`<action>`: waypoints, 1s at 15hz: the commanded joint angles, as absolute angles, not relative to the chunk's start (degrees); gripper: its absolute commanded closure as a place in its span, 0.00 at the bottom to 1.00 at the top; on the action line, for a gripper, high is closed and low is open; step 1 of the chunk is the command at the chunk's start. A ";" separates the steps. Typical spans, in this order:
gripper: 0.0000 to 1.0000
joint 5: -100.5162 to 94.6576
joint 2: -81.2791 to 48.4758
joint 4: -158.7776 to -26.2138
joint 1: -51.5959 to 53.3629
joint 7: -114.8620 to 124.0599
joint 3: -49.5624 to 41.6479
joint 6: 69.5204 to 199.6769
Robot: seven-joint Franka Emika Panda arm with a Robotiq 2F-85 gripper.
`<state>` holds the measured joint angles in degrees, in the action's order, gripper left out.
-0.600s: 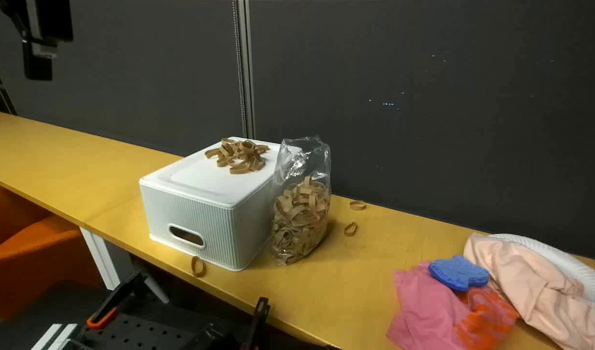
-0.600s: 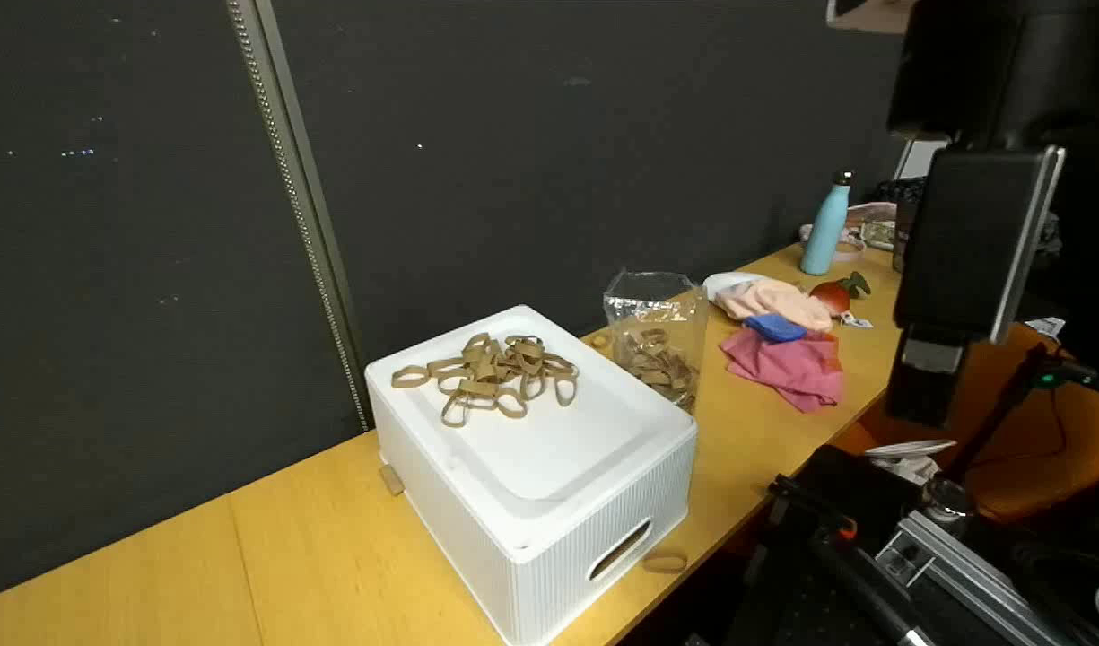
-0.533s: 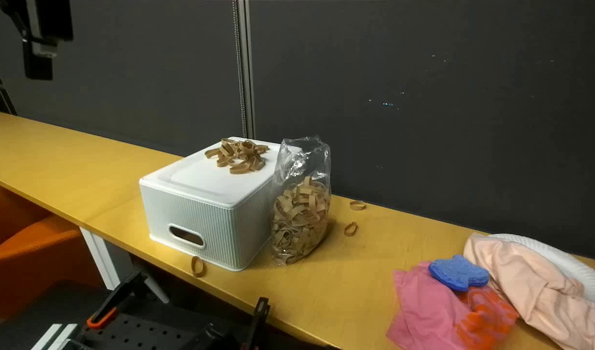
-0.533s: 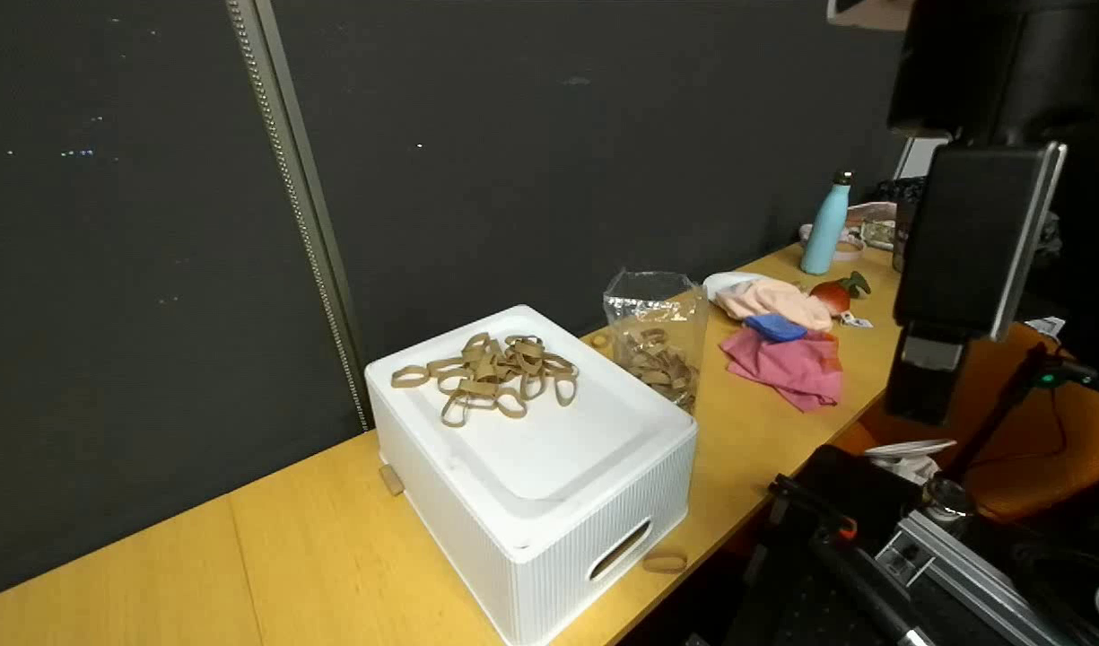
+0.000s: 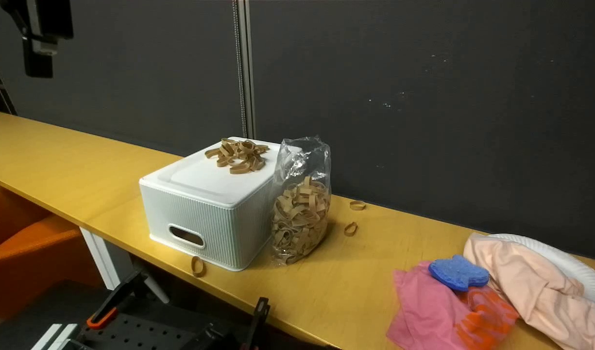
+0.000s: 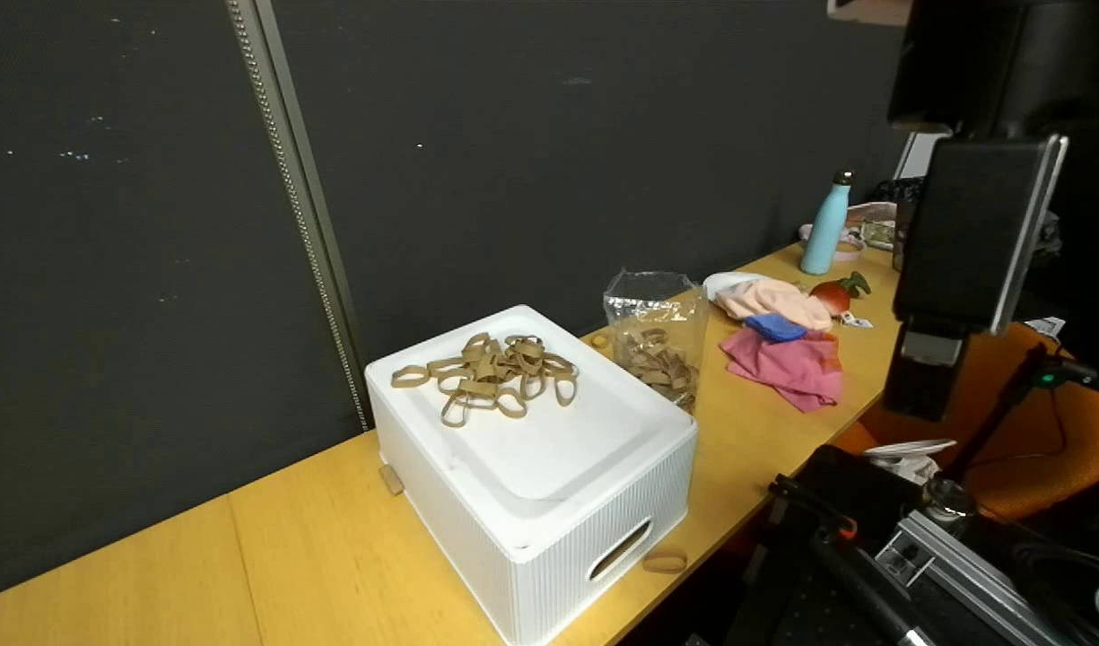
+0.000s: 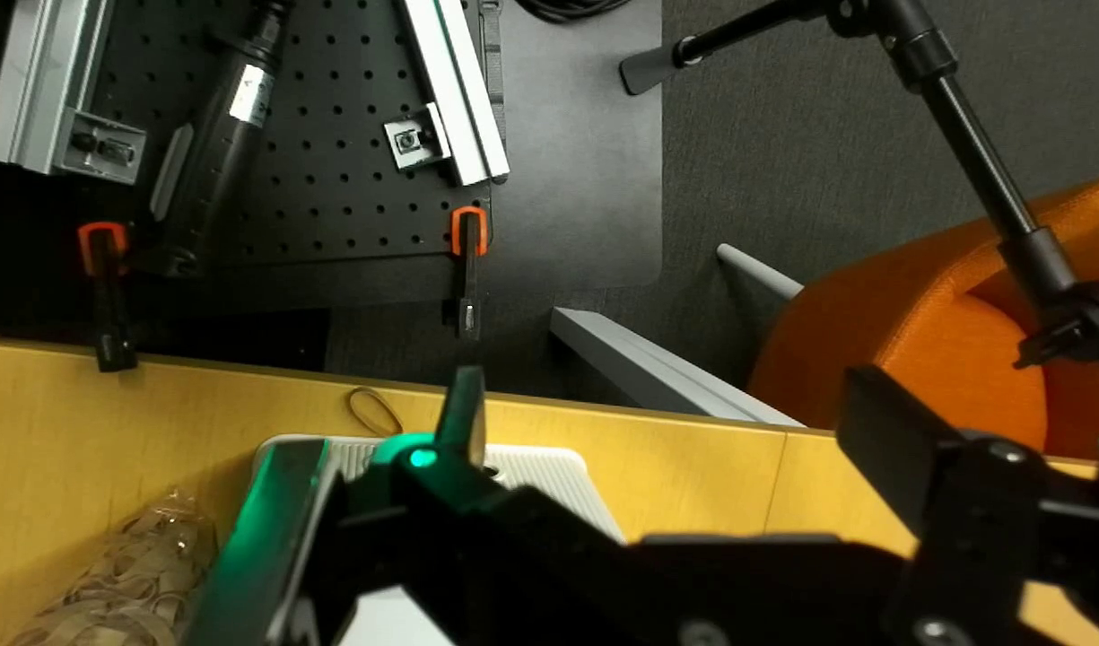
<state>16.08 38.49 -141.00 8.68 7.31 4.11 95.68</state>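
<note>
My gripper (image 7: 661,390) is open with nothing between its fingers. It hangs high in the air, at the upper left in an exterior view (image 5: 38,61) and at the right in an exterior view (image 6: 928,372). A white ribbed box (image 5: 207,214) (image 6: 558,458) stands on the table, partly hidden by the gripper in the wrist view (image 7: 549,475). A pile of tan rubber bands (image 5: 244,155) (image 6: 486,368) lies on its top. A clear plastic bag of bands (image 5: 299,214) (image 6: 661,363) stands upright against the box. Loose bands (image 6: 666,563) lie on the table.
A pink cloth (image 5: 426,306), a blue sponge-like piece (image 5: 457,273), a peach cloth (image 5: 530,282) and a white plate (image 5: 576,270) lie farther along. A light-blue bottle (image 6: 825,229) stands beyond. A dark partition (image 5: 414,121) backs the table. An orange chair (image 7: 953,359) stands by the front edge.
My gripper has hardly moved, still open in the air. The box, the bands, the bag and the cloths have not moved.
</note>
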 commanded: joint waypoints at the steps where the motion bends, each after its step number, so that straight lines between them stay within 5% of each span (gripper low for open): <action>1: 0.00 15.22 38.09 -140.71 7.00 5.63 4.96 96.58; 15: 0.00 3.30 -4.37 -115.19 3.92 -6.05 3.29 129.22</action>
<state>4.25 2.88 -120.52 4.17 -4.95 3.31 126.27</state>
